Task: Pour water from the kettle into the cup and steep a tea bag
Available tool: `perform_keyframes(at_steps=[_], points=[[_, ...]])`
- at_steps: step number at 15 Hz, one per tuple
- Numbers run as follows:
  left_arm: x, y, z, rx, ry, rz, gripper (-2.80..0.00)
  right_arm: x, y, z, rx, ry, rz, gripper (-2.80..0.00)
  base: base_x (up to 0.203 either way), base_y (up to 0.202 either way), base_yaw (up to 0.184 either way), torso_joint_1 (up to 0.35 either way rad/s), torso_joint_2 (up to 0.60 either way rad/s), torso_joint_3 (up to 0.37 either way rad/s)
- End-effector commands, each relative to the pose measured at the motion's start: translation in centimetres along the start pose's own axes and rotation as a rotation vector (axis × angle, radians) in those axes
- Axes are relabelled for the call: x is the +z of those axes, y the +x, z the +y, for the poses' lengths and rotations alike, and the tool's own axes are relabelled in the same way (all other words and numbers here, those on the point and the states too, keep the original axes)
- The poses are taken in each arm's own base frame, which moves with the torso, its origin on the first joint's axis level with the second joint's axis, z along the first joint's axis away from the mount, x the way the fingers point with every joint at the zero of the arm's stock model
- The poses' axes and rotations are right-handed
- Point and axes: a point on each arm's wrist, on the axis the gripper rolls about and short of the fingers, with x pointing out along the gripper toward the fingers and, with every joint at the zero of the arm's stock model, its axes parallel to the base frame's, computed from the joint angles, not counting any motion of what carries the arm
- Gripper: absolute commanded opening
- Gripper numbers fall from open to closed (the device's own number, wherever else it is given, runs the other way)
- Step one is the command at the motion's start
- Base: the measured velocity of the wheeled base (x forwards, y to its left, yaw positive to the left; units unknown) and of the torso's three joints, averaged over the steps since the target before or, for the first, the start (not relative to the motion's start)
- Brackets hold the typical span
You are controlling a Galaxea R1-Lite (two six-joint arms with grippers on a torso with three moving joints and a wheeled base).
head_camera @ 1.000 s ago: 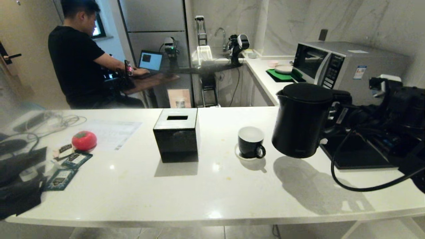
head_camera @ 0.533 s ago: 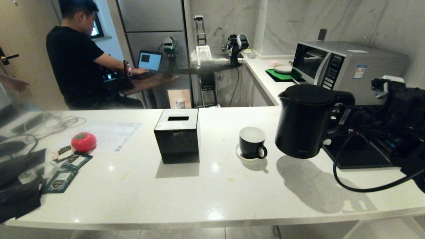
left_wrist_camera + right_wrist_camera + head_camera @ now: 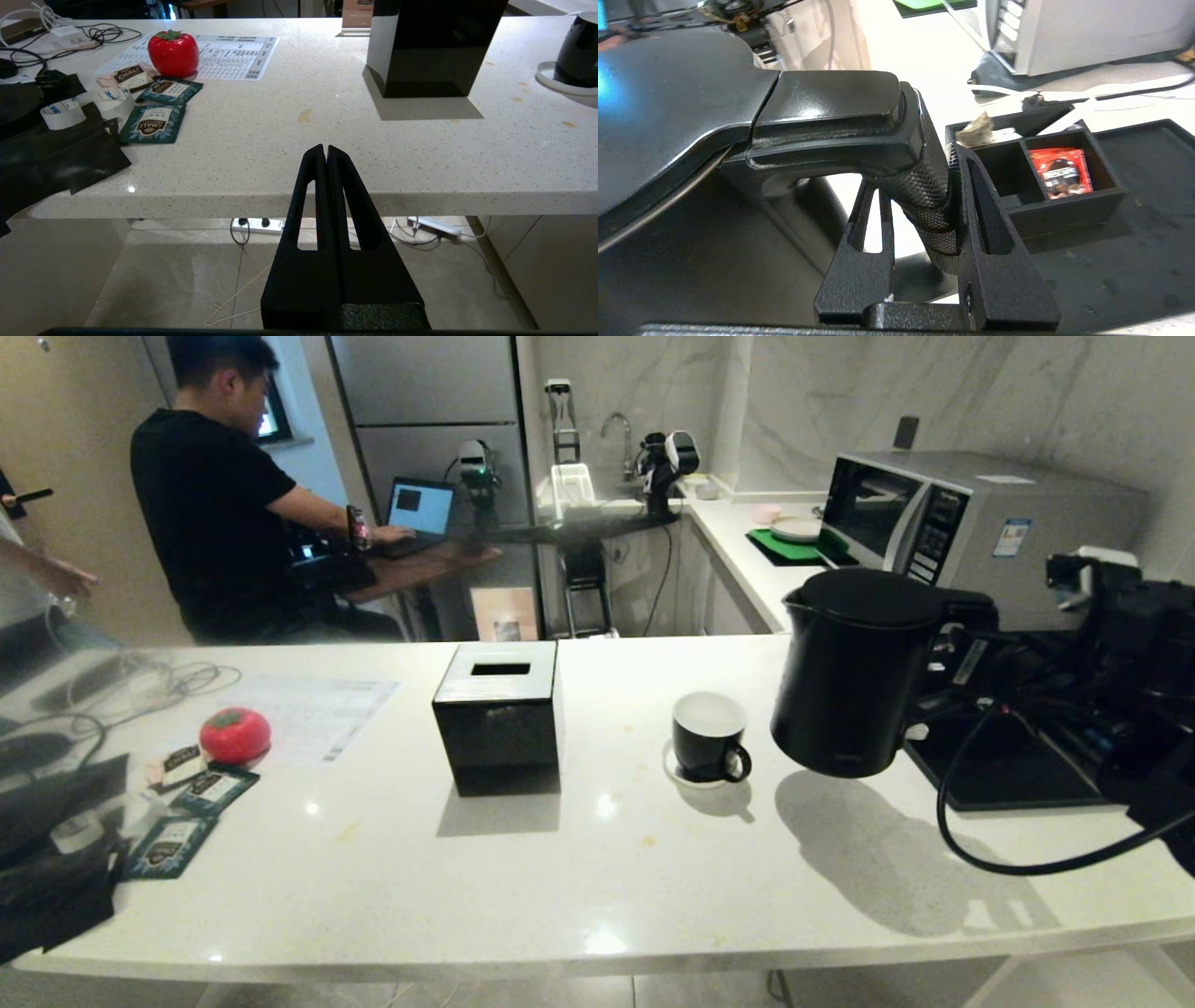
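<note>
One kettle, one cup on one white saucer and one black tissue box stand out on the white bench. Left of the tissue box lie one red tomato-shaped object and three tea sachets. The kettle hangs clear of the bench just right of the cup, upright or nearly so, its spout towards the cup. The cup's white inside shows no liquid that can be made out from the head camera.

Only the right wrist camera shows the grip: the right gripper has its jaws closed on the kettle's knurled handle, one on each side. That view also shows a black divided tray behind the kettle, with one red packet in one compartment and a crumpled brownish thing, possibly a wrapper, at another compartment's edge.

Only the left wrist camera shows the left gripper, held above and in front of the bench edge, jaws pressed together and empty.

Beyond the bench, a person sits at a laptop.
</note>
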Motion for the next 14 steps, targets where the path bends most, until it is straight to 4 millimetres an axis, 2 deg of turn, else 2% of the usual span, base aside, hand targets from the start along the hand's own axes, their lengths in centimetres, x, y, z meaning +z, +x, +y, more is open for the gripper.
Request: perform_keyframes(at_steps=[1, 14], points=[[0.01, 0.01, 0.00, 0.000, -0.001, 0.000, -2.80, -0.05, -0.02, 0.02, 0.001, 0.002, -0.002, -2.80, 0.000, 0.000, 0.000, 0.000, 0.00, 0.000], [0.01, 0.01, 0.00, 0.002, -0.001, 0.000, -2.80, -0.31, 0.36, -0.85, -0.036, -0.051, 0.028, -2.80, 0.000, 0.000, 0.000, 0.000, 0.00, 0.000]])
